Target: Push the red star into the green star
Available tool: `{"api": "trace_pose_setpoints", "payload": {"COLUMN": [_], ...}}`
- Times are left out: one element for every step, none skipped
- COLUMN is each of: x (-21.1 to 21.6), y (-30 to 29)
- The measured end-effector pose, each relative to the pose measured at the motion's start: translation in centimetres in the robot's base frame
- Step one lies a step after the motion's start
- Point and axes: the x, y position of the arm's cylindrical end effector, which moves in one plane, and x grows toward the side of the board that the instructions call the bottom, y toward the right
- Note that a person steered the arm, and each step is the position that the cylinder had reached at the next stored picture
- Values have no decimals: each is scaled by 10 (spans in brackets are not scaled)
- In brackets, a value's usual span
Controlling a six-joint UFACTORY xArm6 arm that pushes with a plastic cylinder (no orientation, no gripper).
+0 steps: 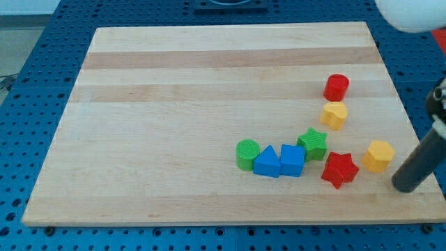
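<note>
Camera view: red star (pixel 339 169) just right-below green star (pixel 313 143), orientation indistinct.

The board (pixel 174 104) is pale wood with lengthwise bands of lighter and darker grain, smooth and matt. Around it, at every edge of the frame, lies a blue surface (pixel 42 84) with a regular grid of small holes, hard-looking and faintly shiny. The blocks at the lower right look like plastic with a fine ribbed texture: the red star (pixel 339 169), green star (pixel 313 143), green cylinder (pixel 247 154), two blue blocks (pixel 279 162), red cylinder (pixel 336 87) and two yellow blocks (pixel 334 115). The rod above my tip (pixel 404 187) is dark, smooth and matt
</note>
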Motion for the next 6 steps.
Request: {"api": "trace_pose_setpoints", "payload": {"x": [11, 2, -26, -46, -52, -64], "y": [-42, -65, -67, -68, -71, -71]}}
